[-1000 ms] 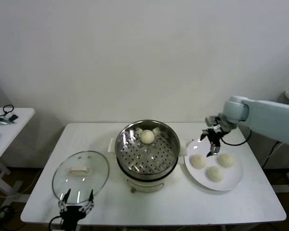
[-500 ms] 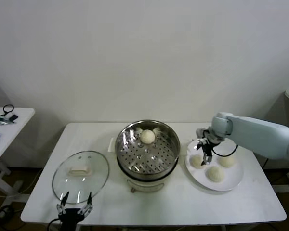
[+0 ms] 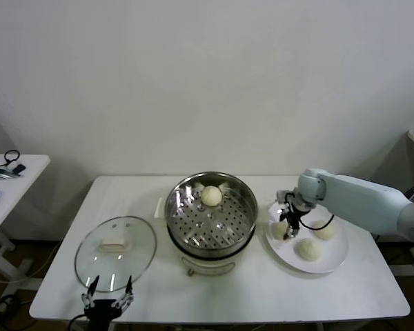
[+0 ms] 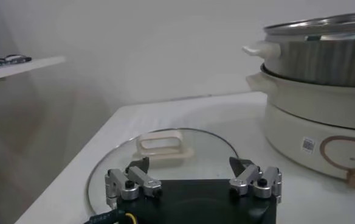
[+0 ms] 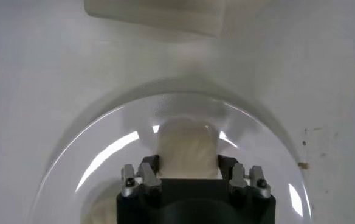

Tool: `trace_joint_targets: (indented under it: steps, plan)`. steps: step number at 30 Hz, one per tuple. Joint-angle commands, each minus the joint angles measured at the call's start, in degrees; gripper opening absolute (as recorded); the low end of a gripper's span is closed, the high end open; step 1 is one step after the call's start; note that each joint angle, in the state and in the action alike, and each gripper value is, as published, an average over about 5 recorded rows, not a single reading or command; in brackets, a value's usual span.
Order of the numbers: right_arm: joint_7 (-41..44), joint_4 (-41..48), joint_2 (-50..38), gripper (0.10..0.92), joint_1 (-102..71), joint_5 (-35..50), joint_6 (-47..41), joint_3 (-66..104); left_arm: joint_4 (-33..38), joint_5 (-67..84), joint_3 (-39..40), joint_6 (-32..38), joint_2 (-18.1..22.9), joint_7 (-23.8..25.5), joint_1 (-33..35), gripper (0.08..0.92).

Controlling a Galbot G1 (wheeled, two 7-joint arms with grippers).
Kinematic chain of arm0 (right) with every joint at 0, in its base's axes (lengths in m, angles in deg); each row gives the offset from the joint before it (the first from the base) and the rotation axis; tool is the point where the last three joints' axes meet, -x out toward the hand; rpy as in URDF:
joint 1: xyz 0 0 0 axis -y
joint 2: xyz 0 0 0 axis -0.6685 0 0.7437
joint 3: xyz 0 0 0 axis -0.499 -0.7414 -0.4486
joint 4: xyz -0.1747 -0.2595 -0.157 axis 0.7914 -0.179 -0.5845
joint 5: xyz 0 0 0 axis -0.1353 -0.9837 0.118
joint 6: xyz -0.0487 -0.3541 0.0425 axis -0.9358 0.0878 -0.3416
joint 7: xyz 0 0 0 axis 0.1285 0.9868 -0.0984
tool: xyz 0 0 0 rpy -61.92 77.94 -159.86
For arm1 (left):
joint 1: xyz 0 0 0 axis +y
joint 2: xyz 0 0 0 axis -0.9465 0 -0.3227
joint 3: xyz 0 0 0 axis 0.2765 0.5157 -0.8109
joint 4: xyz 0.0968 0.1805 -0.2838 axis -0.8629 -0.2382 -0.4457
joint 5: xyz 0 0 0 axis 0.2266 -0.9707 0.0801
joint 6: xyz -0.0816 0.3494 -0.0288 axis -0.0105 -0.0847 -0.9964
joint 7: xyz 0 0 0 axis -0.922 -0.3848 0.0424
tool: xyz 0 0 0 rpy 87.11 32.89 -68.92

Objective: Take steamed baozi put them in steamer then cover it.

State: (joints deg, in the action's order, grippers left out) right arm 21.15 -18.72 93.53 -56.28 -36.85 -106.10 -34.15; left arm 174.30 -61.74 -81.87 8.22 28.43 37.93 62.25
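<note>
Counting four baozi total: one baozi in steamer (image 3: 211,195) at far side of steamer (image 3: 211,215), three on white plate (image 3: 329,259). Right gripper (image 3: 287,226) down over plate's nearest-steamer bun (image 5: 186,150), fingers (image 5: 148,168) straddling it, touching its sides. Glass lid (image 3: 115,251) flat on bench (image 3: 262,289), left of steamer. Left gripper (image 4: 193,176) parked by lid edge, fingers wide.

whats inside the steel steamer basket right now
One pale cream-white round bun sits at the back of the shiny perforated steel steamer basket; the remaining perforated floor looks bare. The near wall hides a strip of the floor.
</note>
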Motion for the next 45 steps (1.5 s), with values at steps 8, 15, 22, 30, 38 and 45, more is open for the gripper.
trace_joint_targets:
  steps: [8,15,22,30,38,45]
  plan:
    - [7.5,-6.8,0.4,0.636,29.1,11.4,4.3,-15.8,0.2,-0.8,0.8,0.0,-0.1,-0.2,0.3,0.823]
    - [11.1,-11.8,5.1,0.636,46.5,22.5,5.3,-20.6,0.1,-1.1,1.5,0.1,-0.3,-0.5,0.5,0.823]
    - [5.5,-18.7,12.7,0.636,45.0,31.4,0.2,-15.1,0.6,-1.2,2.1,0.0,-0.3,-0.3,0.3,0.823]
    - [-0.2,-17.7,23.1,0.636,34.6,31.2,-3.5,-11.8,1.9,-1.1,1.4,-0.2,-0.8,-0.1,0.7,0.823]
    - [-2.3,-13.3,28.9,0.636,27.7,28.1,-4.9,-11.7,2.7,-1.0,0.7,-0.1,-0.6,-0.1,1.2,0.823]
    - [-3.1,-10.4,30.9,0.636,23.6,25.2,-5.5,-11.9,2.7,-1.0,0.4,0.2,-0.5,-0.2,1.4,0.823]
